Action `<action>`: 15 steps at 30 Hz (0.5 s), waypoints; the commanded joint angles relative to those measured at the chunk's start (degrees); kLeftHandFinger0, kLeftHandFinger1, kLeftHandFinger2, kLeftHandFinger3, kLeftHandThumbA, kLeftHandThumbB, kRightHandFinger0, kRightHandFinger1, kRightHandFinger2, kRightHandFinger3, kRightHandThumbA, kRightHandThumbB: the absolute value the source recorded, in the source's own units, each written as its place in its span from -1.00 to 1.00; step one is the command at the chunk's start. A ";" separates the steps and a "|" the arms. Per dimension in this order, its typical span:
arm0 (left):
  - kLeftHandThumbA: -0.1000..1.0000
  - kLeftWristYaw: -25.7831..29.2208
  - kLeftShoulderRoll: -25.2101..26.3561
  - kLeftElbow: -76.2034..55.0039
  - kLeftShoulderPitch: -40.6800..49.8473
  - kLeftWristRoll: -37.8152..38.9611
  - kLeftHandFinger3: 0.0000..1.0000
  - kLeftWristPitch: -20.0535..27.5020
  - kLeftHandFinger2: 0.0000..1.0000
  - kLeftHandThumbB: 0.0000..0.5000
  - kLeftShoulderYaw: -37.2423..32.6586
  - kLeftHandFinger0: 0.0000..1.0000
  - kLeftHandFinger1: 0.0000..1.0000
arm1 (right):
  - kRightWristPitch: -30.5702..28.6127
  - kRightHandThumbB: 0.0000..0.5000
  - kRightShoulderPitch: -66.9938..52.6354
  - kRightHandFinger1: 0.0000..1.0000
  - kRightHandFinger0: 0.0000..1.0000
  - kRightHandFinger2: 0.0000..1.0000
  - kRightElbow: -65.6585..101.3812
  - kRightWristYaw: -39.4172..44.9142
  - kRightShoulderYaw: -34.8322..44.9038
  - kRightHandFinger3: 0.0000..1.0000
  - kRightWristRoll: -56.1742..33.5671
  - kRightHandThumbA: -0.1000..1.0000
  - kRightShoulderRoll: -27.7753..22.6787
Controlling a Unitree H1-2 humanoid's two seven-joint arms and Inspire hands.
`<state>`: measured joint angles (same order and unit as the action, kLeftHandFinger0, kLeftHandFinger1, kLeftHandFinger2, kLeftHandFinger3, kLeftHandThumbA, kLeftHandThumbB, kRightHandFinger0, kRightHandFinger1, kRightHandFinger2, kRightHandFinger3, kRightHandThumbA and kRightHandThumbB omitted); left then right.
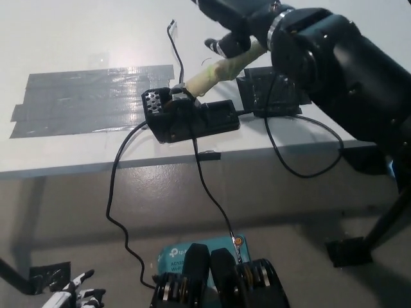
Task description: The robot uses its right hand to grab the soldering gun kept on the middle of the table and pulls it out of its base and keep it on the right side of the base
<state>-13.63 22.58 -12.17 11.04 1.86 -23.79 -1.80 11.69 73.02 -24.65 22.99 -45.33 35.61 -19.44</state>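
Black right hand hovers over the soldering gun handle's far-right end, grip unclear; handle slants near-left into base.

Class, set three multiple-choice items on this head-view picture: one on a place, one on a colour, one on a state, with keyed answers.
1. Where does the cream-wrapped soldering gun sit?
A. in the black base
B. on the floor
C. on the grey tape

2. What colour is the taped patch on the white table?
A. red
B. grey
C. yellow

3. What is the black right hand doing?
A. resting at the lower left
B. lifting the gun clear
C. reaching over the gun's handle

Answers: 1 A, its tip is in the black base; 2 B, it shows dull grey; 3 C, the gun remains seated. The white left hand rests lower left.
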 commanded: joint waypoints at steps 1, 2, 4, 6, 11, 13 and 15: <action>0.11 -1.08 1.45 -1.91 -0.35 -0.73 0.91 -0.53 0.60 -0.02 -0.38 0.14 0.46 | 2.32 0.64 2.26 1.00 1.00 1.00 -2.41 3.60 -1.11 1.00 7.00 0.40 0.29; 0.10 -1.34 1.28 -1.83 -0.45 -0.35 0.90 -0.11 0.56 0.01 -0.53 0.13 0.44 | 3.32 0.66 1.79 1.00 1.00 1.00 -2.69 4.20 -1.22 1.00 7.42 0.44 0.17; 0.13 -1.49 1.25 -1.62 -0.64 -0.43 0.88 0.31 0.56 0.07 -0.91 0.13 0.45 | 4.96 0.67 0.65 1.00 1.00 1.00 -2.98 5.09 -0.68 1.00 7.61 0.49 0.09; 0.11 -1.51 1.09 -1.91 -0.60 -0.06 0.85 0.07 0.54 0.05 -0.70 0.12 0.42 | 5.78 0.65 -0.26 1.00 1.00 1.00 -3.55 5.96 -0.25 1.00 7.85 0.57 0.33; 0.16 -2.53 1.77 -1.72 -1.47 -0.13 0.82 -0.56 0.60 0.11 -0.88 0.11 0.46 | 6.49 0.72 -1.66 1.00 1.00 1.00 -4.42 7.80 0.74 1.00 7.51 0.64 1.11; 0.15 -2.58 1.68 -1.81 -1.47 -0.29 0.80 -0.97 0.61 0.11 -0.87 0.14 0.46 | 6.80 0.81 -2.19 1.00 1.00 1.00 -4.56 9.04 0.89 1.00 7.63 0.70 1.47; 0.15 -2.59 1.60 -2.49 -1.34 -0.29 0.81 -1.70 0.59 0.06 -0.92 0.16 0.45 | 7.67 0.88 -2.81 1.00 1.00 1.00 -5.22 10.11 1.02 1.00 7.61 0.68 2.16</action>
<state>-15.05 22.64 -12.29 9.86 1.70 -24.26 -2.57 16.38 68.09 -29.28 29.79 -45.83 41.60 -18.27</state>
